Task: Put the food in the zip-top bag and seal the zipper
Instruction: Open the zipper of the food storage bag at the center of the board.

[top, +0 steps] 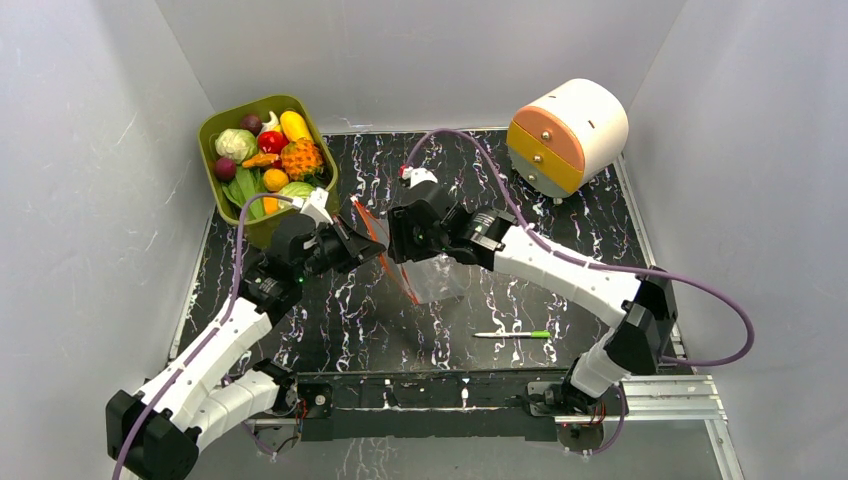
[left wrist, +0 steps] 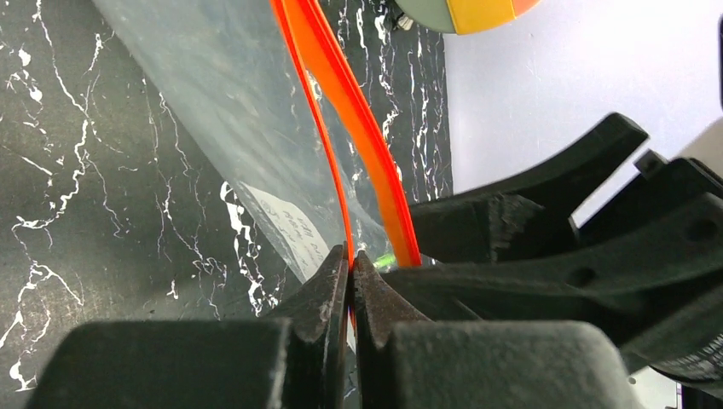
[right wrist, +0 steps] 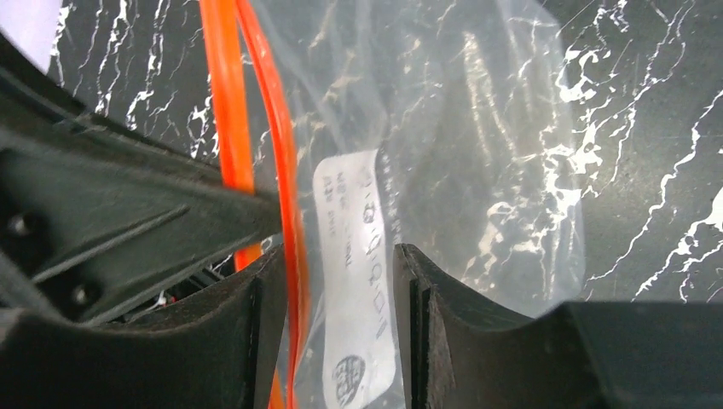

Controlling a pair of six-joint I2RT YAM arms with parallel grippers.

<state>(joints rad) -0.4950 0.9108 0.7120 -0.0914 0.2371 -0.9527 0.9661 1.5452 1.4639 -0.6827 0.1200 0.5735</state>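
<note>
Orange-red zipper [left wrist: 341, 94] shows as two lips standing apart in the left wrist view. Your left tool [left wrist: 350, 277] is pressed together on one lip, pads meeting on the strip. Your right tool [right wrist: 339, 315] stands apart: between its fingers hang the clear film, the white label [right wrist: 354, 256] and one orange lip, which lies just beside one finger. The film does not fill the gap.

Zip-top bag [top: 440, 278]: mid-bench [top: 330, 330], between your two tools, zipper edge to the left, body spreading right under the right arm.

Food [top: 270, 155]: piled in the green tub [top: 215, 125] at the far left, apart from the bag.

Green-and-white pen [top: 512, 334]: flat on the bench, near and right of the bag. White-and-yellow drum [top: 568, 135]: far right.
</note>
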